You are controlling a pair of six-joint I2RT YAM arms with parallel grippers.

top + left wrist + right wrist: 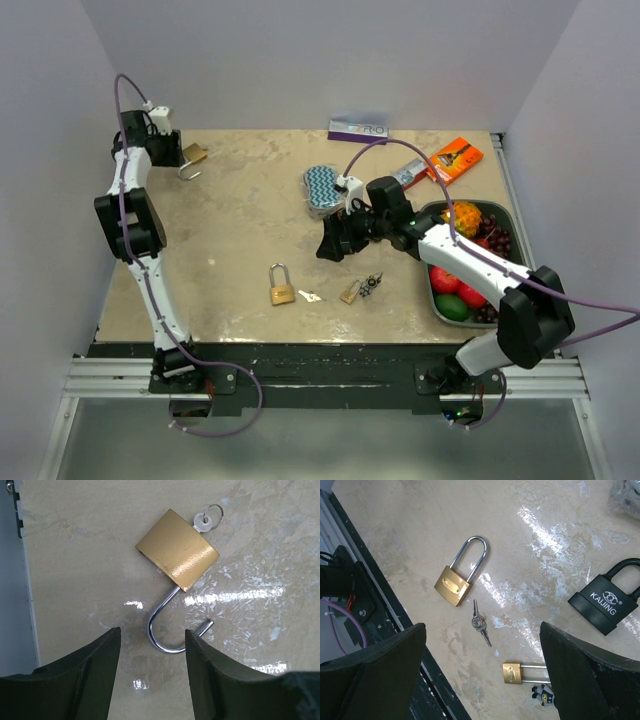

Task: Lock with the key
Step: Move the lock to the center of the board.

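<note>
Left gripper [152,672]: spread, low over the worktop [240,230] at its 10 o'clock corner; fingers [85,680] on either side of the shackle's curve, contact impossible to tell.
Open lock [177,550]: brass, lying flat at 12 o'clock from the left gripper, near the worktop's left edge.
Shackle [162,630]: swung out of the body, hooking toward 6 o'clock, free end clear of the body.
Key [203,522]: seated in the open lock at its 1 o'clock corner, ring attached.
Right gripper [330,243]: spread wide, holding nothing, above mid-worktop.
Brass lock [454,585]: shut, flat, at 11 o'clock from the keys.
Keys [480,625]: loose pair, between the right gripper's fingers in the wrist view, on the worktop below them.
Small lock [512,673]: brass, at 5 o'clock from the keys, apart from them.
Black lock [605,605]: at 3 o'clock from the keys, well apart.
Tray [505,207]: at the worktop's 3 o'clock edge, fruit inside.
</note>
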